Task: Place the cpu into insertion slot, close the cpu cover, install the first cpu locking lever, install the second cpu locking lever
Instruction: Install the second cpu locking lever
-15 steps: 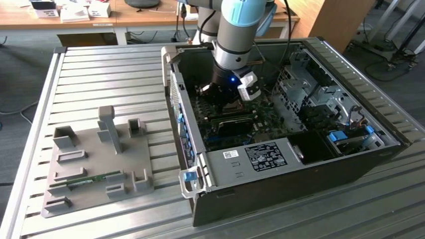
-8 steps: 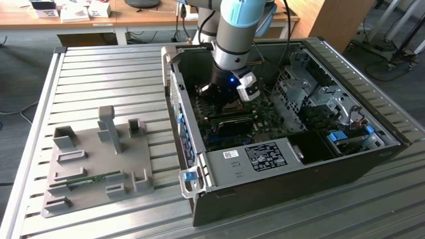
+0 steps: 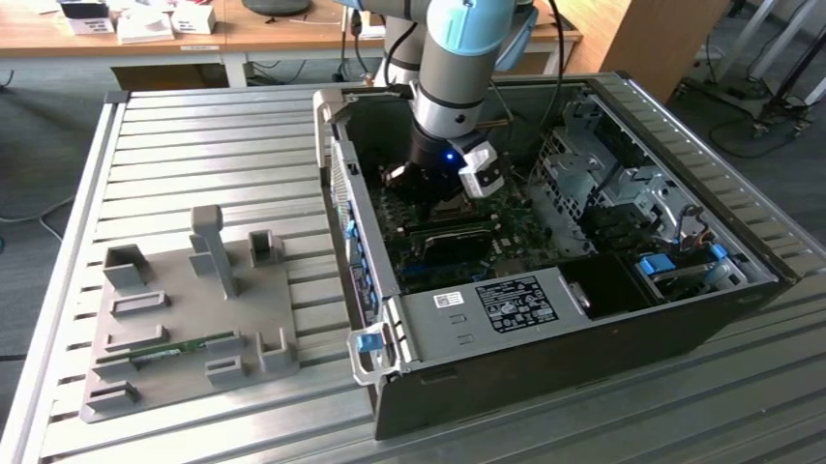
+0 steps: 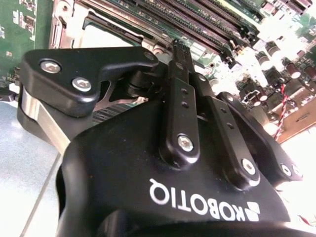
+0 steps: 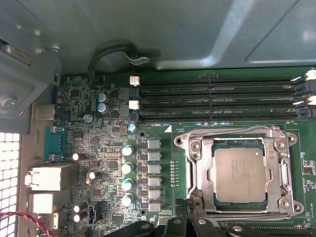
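**Trainee:** CPU position, please?

**Technician:** The cpu (image 5: 240, 175) sits flat in the insertion slot (image 5: 209, 175) on the green motherboard (image 5: 163, 148), silver-grey top facing up. The cpu cover (image 5: 195, 168) lies down around it, and the chip shows through its square window.

**Trainee:** Where is the socket relative to the memory slots (image 5: 217, 101)?

**Technician:** Just beside them, on the board side away from the grey case wall (image 5: 173, 29). A row of small cylindrical capacitors (image 5: 128, 175) stands near the socket, between it and the rear port blocks (image 5: 49, 177).

**Trainee:** And the gripper (image 4: 180, 47)?

**Technician:** It hangs inside the open computer case (image 3: 568, 319), directly above the socket. In the second wrist view its black fingers (image 4: 178, 98) appear pressed together at the tip with nothing between them: clenched, empty. In the first wrist view its dark linkages edge the frame just beside the socket.

**Trainee:** Anything outside the case?

**Technician:** A grey fixture tray (image 3: 181, 319) rests on the slatted table (image 3: 193, 145), well apart from the case.
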Available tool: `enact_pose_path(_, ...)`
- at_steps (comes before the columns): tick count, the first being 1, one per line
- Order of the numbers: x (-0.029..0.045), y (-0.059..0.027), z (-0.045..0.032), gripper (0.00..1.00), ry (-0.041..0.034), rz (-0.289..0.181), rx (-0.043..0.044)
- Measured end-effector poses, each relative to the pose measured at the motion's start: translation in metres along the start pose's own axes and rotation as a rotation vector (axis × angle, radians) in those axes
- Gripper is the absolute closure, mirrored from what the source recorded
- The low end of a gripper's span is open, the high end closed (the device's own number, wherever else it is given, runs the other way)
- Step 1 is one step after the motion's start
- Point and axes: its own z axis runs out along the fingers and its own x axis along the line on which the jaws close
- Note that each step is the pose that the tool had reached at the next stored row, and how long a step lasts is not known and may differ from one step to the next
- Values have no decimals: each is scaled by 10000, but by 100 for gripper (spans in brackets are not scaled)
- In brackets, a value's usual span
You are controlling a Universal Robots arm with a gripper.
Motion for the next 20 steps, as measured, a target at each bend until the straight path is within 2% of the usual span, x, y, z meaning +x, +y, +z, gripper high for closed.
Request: enact_pose_path(20,15,-7,24,89,2,0,3)
